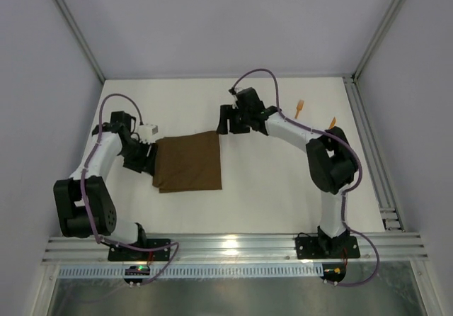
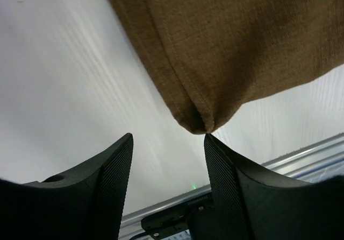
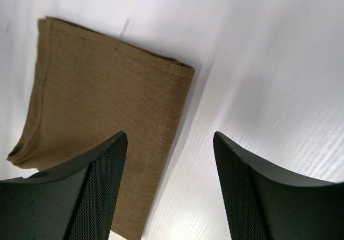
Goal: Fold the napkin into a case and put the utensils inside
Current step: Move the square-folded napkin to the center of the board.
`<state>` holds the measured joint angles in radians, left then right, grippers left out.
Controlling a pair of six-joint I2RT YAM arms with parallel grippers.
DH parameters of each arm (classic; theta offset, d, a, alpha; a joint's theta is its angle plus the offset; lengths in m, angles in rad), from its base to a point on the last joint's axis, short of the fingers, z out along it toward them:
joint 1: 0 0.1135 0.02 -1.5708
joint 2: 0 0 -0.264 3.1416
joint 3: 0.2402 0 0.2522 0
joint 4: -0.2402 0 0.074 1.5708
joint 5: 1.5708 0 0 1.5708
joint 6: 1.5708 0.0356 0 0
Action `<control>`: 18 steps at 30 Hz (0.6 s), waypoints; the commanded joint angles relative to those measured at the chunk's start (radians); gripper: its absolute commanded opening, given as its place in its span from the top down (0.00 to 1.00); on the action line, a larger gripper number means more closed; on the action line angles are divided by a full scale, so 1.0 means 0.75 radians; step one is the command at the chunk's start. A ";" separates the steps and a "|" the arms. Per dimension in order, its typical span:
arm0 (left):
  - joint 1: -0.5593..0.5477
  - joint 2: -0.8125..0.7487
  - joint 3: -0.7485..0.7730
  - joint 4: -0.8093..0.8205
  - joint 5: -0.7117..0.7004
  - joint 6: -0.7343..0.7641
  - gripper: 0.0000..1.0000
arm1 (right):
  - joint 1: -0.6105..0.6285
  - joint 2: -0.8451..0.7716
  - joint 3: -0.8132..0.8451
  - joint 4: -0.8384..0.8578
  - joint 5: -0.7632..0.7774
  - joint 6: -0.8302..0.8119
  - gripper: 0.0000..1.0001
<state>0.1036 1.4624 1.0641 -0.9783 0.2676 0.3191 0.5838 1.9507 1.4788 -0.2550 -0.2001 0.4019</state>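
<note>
The dark brown napkin (image 1: pixel 187 161) lies folded flat on the white table, a layered rectangle. My left gripper (image 1: pixel 146 156) is at its left edge. In the left wrist view the left gripper (image 2: pixel 167 138) is open, and a napkin (image 2: pixel 242 41) corner hangs just past the right fingertip with nothing between the jaws. My right gripper (image 1: pixel 225 122) hovers by the cloth's far right corner. In the right wrist view the right gripper (image 3: pixel 169 135) is open above the napkin (image 3: pixel 102 111) edge and bare table. An orange fork (image 1: pixel 299 108) and a second orange utensil (image 1: pixel 331 122) lie at the far right.
A metal rail (image 1: pixel 233 246) runs along the near table edge, with both arm bases bolted to it. A second rail (image 1: pixel 371 153) borders the right side. Pale walls enclose the table on the left, back and right.
</note>
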 commanded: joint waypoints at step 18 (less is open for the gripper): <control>-0.107 -0.025 -0.026 -0.035 0.203 0.071 0.48 | -0.103 0.303 0.147 0.095 -0.257 0.215 0.90</control>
<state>0.0254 1.5101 0.9970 -0.9813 0.3428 0.3489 0.5571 2.1891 1.5352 -0.1791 -0.3698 0.5739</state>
